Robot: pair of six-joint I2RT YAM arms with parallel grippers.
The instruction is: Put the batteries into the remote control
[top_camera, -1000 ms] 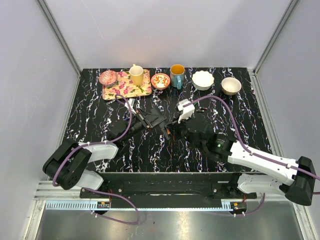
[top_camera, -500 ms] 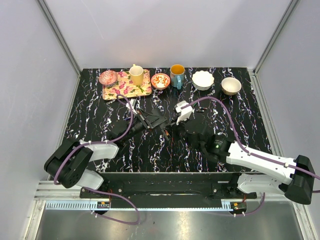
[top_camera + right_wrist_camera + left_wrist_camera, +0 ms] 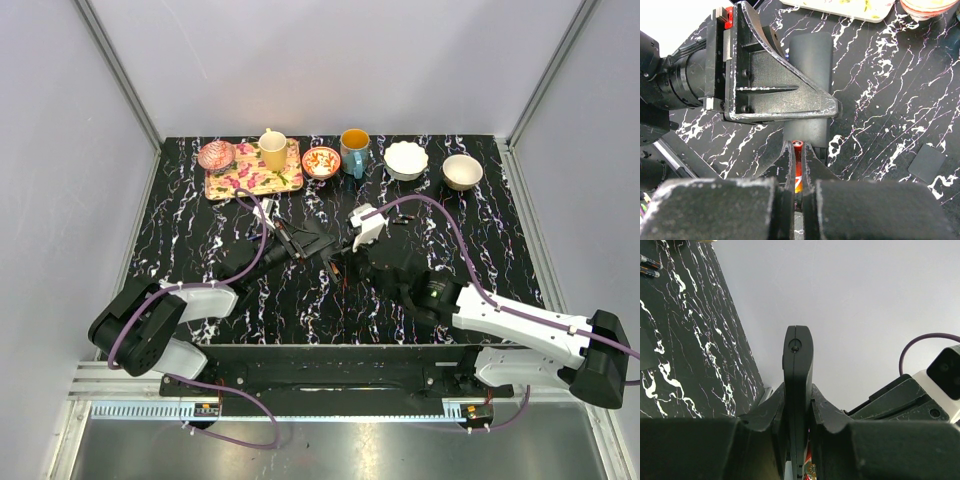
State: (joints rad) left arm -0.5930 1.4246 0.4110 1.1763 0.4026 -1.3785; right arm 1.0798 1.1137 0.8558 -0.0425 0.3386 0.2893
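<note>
Inserting a battery, by the look of it. Left claw (image 3: 798, 407) is clamped on the remote (image 3: 798, 355), fingers on its two flat faces, with the bar sticking straight out past the fingertips. Right claw (image 3: 798, 149) is pinched on a battery (image 3: 798, 167), which lies lengthwise between the fingers, tip poking out ahead.

From the right claw, the remote sits directly ahead of the fingertips. The battery tip is at the remote's near end; can't tell if it's touching or just short. The left claw's finger covers much of the remote's face, so I can't see the compartment or whether anything is already in it.

Two more batteries (image 3: 649, 266) lie on the table, well off to the left claw's side. A small dark plate (image 3: 926, 163) lies to the right of the right claw, possibly the cover.

Next move, my read: line the battery's axis up with the slot, check polarity, push in slowly against the spring and let go only once it's seated. Left must hold rigid. Risk is the battery skidding off the remote's edge.
</note>
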